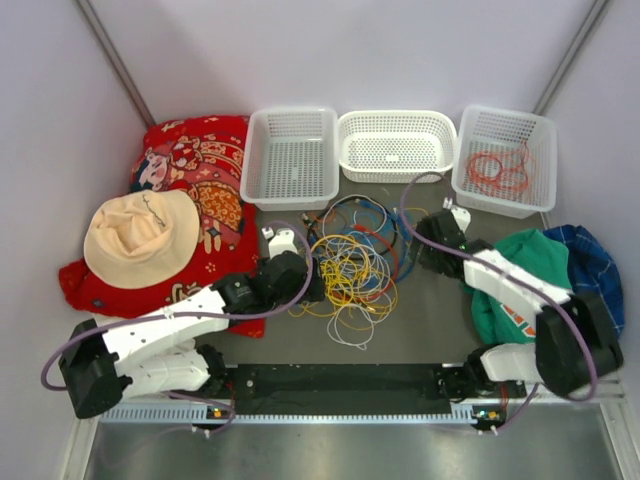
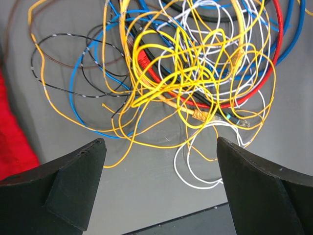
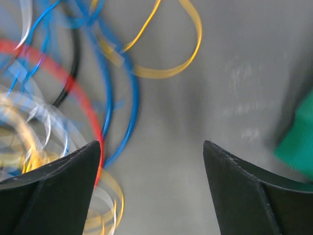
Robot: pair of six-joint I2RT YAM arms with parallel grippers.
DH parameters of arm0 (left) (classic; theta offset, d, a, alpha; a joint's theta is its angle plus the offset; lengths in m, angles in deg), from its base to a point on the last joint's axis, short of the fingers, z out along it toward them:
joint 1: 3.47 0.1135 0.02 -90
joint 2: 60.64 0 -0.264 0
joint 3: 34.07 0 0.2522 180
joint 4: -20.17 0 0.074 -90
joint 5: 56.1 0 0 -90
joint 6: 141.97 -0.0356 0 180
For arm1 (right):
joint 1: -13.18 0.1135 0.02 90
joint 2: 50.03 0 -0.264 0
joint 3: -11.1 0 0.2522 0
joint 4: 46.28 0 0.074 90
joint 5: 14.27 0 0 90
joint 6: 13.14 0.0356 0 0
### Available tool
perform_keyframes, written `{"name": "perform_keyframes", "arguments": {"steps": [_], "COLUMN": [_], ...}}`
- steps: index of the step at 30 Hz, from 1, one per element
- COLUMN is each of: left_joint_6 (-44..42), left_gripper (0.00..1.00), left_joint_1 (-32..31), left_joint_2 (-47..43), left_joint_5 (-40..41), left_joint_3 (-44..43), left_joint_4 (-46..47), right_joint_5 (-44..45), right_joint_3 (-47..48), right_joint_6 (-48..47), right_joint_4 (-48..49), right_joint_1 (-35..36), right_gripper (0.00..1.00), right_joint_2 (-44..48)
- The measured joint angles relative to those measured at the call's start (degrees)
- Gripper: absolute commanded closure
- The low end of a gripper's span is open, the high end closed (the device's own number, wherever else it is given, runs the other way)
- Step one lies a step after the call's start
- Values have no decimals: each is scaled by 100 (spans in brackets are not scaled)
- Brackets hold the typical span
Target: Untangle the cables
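Observation:
The cables (image 1: pixel 350 265) lie in one tangled heap mid-table: yellow, white, blue, red and black loops. The left wrist view shows the heap (image 2: pixel 190 73) just ahead of my left gripper (image 2: pixel 160 142), which is open and empty; only a white loop (image 2: pixel 195 181) and an orange strand reach between its fingers. In the top view the left gripper (image 1: pixel 314 281) is at the heap's left edge. My right gripper (image 1: pixel 424 258) is at the heap's right edge, open and empty (image 3: pixel 151 143), with blue (image 3: pixel 128 112) and red (image 3: pixel 73 83) cables beside its left finger.
Three white baskets stand at the back: left (image 1: pixel 290 165), middle (image 1: pixel 395 150), right (image 1: pixel 500 128) holding a coiled orange-red cable (image 1: pixel 497 172). A red patterned cloth (image 1: pixel 190 170) with a cream hat (image 1: pixel 140 235) lies left. Green (image 1: pixel 530 262) and blue (image 1: pixel 592 262) cloths lie right.

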Motion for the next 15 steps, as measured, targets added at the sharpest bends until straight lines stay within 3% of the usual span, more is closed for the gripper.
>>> {"name": "perform_keyframes", "arguments": {"steps": [4, 7, 9, 15], "left_joint_6": [-85, -157, -203, -243], "left_gripper": [1, 1, 1, 1], "left_joint_1": [2, 2, 2, 2], "left_joint_2": [87, 90, 87, 0], "left_joint_5": [-103, -107, -105, -79], "left_joint_3": [-4, -7, -7, 22], "left_joint_4": [66, 63, 61, 68], "right_joint_5": [-219, -308, -315, -282], "right_joint_3": [719, 1460, 1727, 2022], "right_joint_6": [-50, -164, -245, -409], "right_joint_4": [367, 575, 748, 828], "right_joint_1": [-374, -374, -374, -376], "right_gripper": [32, 33, 34, 51], "right_joint_2": [-1447, -2275, -2564, -3141]}}
